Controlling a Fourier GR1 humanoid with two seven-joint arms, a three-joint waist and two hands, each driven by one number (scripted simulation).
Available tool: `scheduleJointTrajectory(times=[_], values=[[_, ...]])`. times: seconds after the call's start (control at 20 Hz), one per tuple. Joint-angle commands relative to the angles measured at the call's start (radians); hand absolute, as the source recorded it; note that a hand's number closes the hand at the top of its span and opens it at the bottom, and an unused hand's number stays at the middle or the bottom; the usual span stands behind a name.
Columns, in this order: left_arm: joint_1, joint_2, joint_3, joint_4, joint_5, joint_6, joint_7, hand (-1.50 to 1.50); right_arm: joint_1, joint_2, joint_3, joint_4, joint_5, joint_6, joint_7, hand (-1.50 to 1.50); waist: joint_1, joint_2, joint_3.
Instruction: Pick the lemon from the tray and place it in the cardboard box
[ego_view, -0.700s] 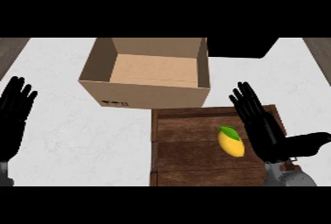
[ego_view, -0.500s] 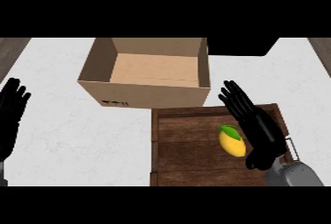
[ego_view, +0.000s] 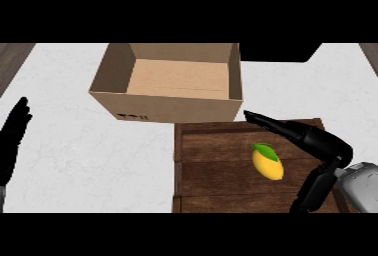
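While your left hand just rests open at 9 o'clock, the cardboard box sits at 12, touching the wooden tray. The lemon lies on the tray toward 4, with your right hand open to the right of it, holding nothing. Close off-centre and you'll probably roll it away.

Right hand extends straight fingers (thumb down); left hand rests open.
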Motion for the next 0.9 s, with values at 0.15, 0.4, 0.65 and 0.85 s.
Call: scheduleJointTrajectory(times=[0.15,0.4,0.65,0.85], values=[[-0.047,-0.024,-0.041,0.073,-0.069,0.015,-0.020,0.00,-0.089,-0.062,-0.035,0.283,0.092,0.250,-0.440,-1.50,0.013,0.006,0.002],[-0.105,-0.028,-0.058,0.087,-0.100,0.031,0.036,0.00,-0.220,-0.154,0.021,0.279,0.337,0.083,-0.522,-1.50,0.020,0.003,0.002],[-0.137,-0.071,-0.089,0.131,-0.131,0.038,0.014,0.00,-0.324,-0.185,0.174,0.330,0.537,-0.001,-0.583,-1.50,0.030,0.005,-0.002],[-0.135,-0.061,-0.056,0.167,-0.127,0.035,0.003,0.00,-0.385,-0.211,0.268,0.378,0.663,-0.054,-0.637,-1.50,0.017,-0.004,-0.003]])
